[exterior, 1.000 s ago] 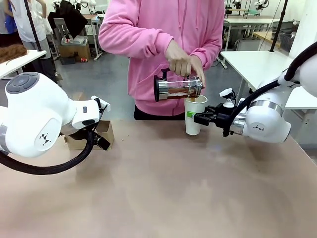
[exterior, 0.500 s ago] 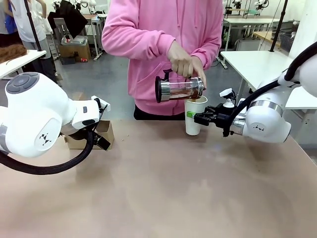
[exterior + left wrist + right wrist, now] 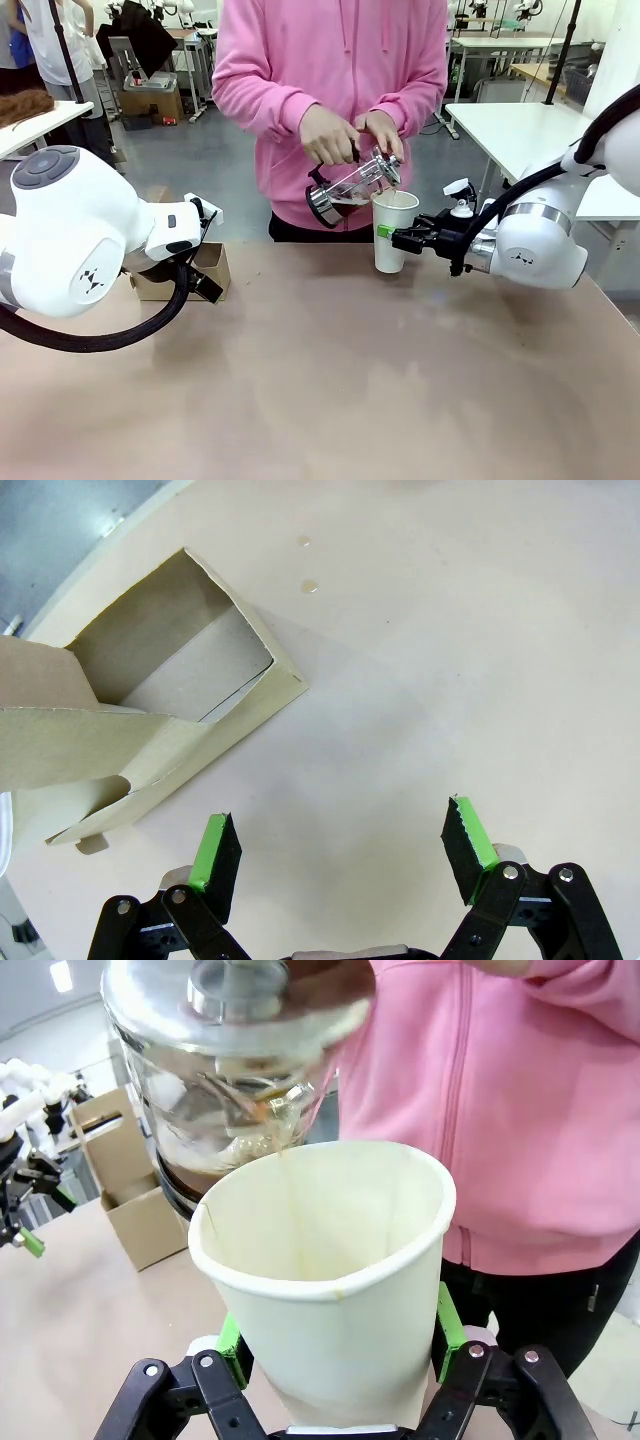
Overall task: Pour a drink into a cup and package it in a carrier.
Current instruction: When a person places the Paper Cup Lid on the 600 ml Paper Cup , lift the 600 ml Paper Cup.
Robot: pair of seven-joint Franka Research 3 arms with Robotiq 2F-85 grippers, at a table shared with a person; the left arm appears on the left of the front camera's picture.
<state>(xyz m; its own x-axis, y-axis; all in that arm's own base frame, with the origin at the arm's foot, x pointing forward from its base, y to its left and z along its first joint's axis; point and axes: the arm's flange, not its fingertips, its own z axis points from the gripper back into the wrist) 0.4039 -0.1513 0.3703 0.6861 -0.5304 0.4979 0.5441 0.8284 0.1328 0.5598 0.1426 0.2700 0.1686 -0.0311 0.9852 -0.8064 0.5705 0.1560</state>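
Across the table (image 3: 330, 400), a person (image 3: 340, 70) in pink holds the jug (image 3: 352, 186) with both hands (image 3: 327, 135). It is tilted with its spout over the open cup (image 3: 392, 235), and a thin stream of the drink (image 3: 284, 1165) runs into it. The carrier (image 3: 160, 705) sits toward the table's left side, and the left claw (image 3: 340, 845) hangs over bare tabletop just beside it, jaws spread wide and empty. The right claw (image 3: 338, 1345) is clamped on the middle of the cup, which stands upright near the far edge in front of the person.
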